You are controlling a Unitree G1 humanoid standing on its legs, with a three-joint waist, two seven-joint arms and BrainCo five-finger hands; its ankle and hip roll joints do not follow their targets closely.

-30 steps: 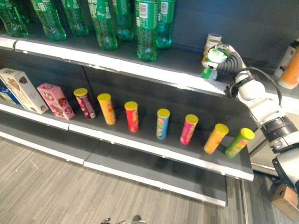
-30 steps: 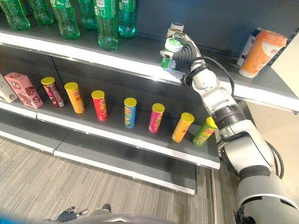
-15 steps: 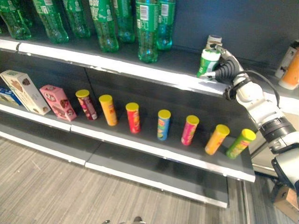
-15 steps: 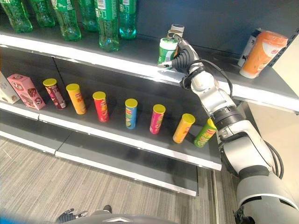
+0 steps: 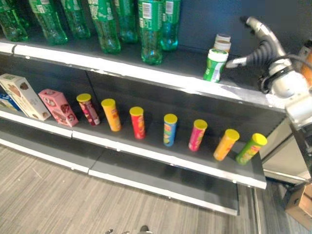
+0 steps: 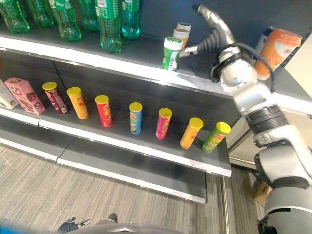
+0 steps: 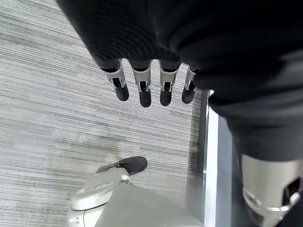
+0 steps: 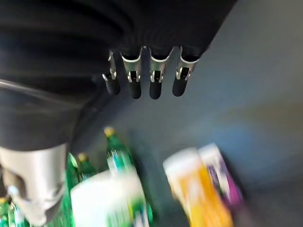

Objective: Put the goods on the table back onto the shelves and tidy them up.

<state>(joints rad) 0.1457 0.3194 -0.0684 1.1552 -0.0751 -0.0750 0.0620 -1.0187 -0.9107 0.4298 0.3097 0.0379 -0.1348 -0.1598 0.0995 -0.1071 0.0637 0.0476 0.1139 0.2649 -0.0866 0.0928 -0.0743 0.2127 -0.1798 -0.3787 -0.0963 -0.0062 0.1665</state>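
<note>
A green can with a white lid (image 6: 171, 53) stands upright near the front edge of the upper shelf (image 6: 146, 70). My right hand (image 6: 215, 32) hovers above and to the right of it, open with its fingers straight. Its thumb points at the can's side, very close to it, and I cannot tell if it touches. In the right wrist view the fingers (image 8: 142, 81) are spread straight, with the can (image 8: 110, 198) below them. The left hand (image 7: 142, 90) hangs open over the floor, holding nothing.
Two small jars (image 6: 182, 33) stand just behind the can. Green bottles (image 5: 148, 29) fill the upper shelf's left; an orange cup (image 6: 274, 46) stands at its right. On the middle shelf, several coloured tubes (image 5: 170, 129) stand in a row, with boxes (image 5: 56, 105) at the left.
The right hand has let go of the green can and lifted up and to the right. The can now stands on the upper shelf.
</note>
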